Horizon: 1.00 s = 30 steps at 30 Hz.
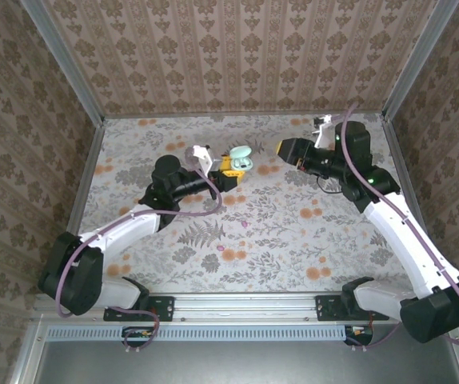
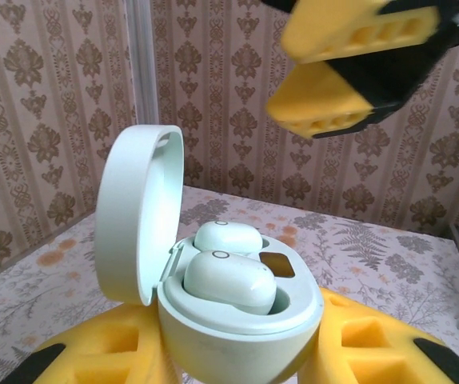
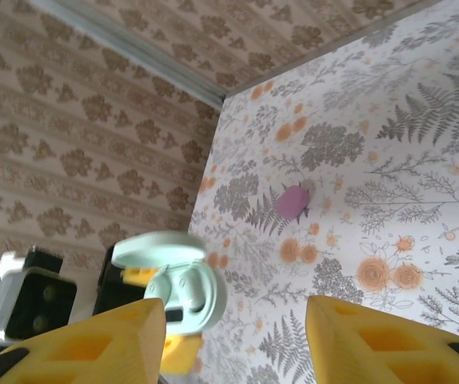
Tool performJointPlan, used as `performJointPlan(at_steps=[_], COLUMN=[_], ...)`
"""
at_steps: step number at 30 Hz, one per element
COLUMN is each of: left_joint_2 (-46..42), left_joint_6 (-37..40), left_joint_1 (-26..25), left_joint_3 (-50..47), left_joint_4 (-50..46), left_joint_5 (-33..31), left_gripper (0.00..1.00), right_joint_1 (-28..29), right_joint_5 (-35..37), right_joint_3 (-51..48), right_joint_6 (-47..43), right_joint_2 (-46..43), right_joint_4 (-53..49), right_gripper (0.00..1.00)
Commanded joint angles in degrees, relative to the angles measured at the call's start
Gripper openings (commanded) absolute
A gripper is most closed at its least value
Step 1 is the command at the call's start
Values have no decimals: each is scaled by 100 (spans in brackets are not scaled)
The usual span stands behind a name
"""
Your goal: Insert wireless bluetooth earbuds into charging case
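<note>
Top external view: the left hand [image 1: 228, 166] sits just left of the frame's centre, in the upper half, over the floral-patterned desk [image 1: 293, 240]. It is pinching a mint charging case [image 1: 240, 158] whose lid stands open. The right hand [image 1: 287, 150] is near it on the right, its yellow fingers pointing toward the case and not touching it. Two tiny pink things lie on the desk below the case in the frame, well apart from both hands. Left wrist view: the mint charging case [image 2: 213, 320] sits at bottom centre, pressed between the yellow fingers [image 2: 109, 352] of the left hand [image 2: 241, 364]. Its lid is tilted up on the left side. Two pale mint earbuds rest side by side in the case's wells, one nearer [image 2: 229, 280] and one behind it [image 2: 228, 238]. The right hand [image 2: 341, 68] hangs at the upper right of this frame, above the case and apart from it. Right wrist view: the right hand [image 3: 237, 336] is spread wide with nothing between its fingers, which frame the bottom edge. The open case [image 3: 183, 280] shows at lower left with the earbuds inside. A round pink thing [image 3: 292, 202] lies on the desk [image 3: 389, 160] near mid-frame, to the upper right of the case.
</note>
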Motion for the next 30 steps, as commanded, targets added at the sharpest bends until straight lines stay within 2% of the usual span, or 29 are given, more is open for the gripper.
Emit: performJointPlan(at_steps=[1, 17, 30], left_joint_2=[-20, 158, 347], left_joint_6=[81, 126, 153], left_joint_1=[-78, -210, -219], left_joint_3=[216, 204, 406], left_joint_4=[209, 299, 270], left_joint_5=[193, 152, 205], left_gripper=[30, 31, 30], right_joint_1=[-225, -285, -40], right_joint_5=[-502, -1292, -1505], right_joint_3=[-153, -158, 252], right_joint_6=[505, 1405, 1353], right_joint_2=[-111, 352, 812], right_joint_4=[355, 1310, 1374], right_gripper=[53, 59, 60])
